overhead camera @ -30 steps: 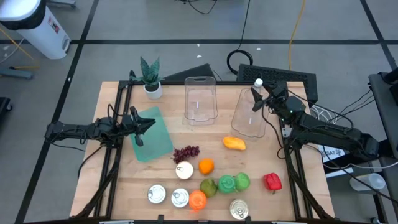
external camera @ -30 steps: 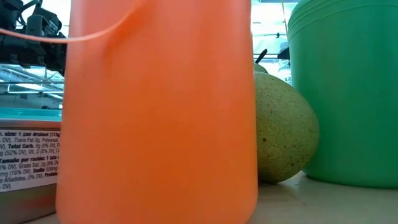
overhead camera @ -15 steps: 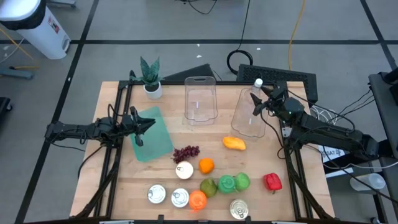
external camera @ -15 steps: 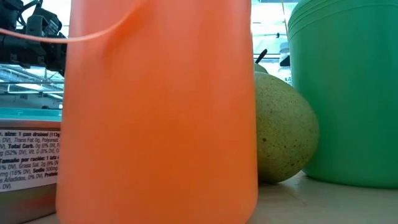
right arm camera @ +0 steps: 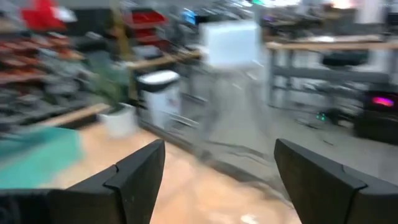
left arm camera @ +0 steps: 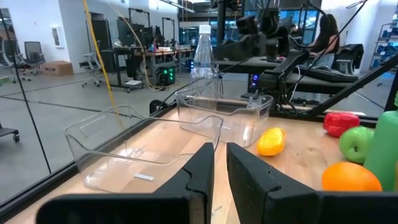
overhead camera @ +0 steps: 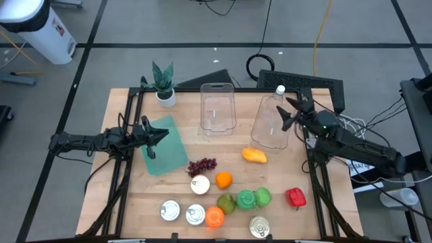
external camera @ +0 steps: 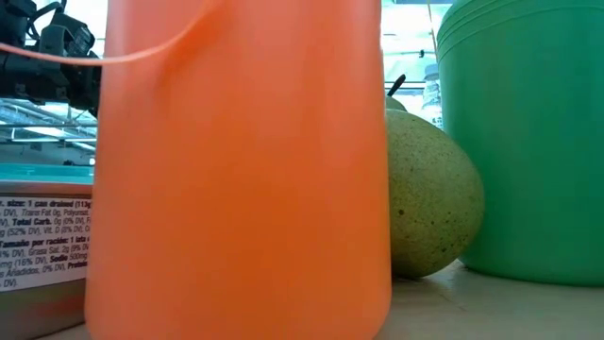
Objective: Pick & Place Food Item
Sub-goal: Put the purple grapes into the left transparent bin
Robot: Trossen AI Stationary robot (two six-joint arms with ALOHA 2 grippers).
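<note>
- Two clear bins sit at the table's far side; the right gripper (overhead camera: 287,116), fingers spread wide and holding nothing, hovers at the right bin (overhead camera: 271,123).
- The left gripper (overhead camera: 156,137), fingers pressed together and empty, rests over the teal board (overhead camera: 165,153).
- The yellow mango (overhead camera: 254,155) lies on the table just in front of the right bin, apart from both grippers.
</note>
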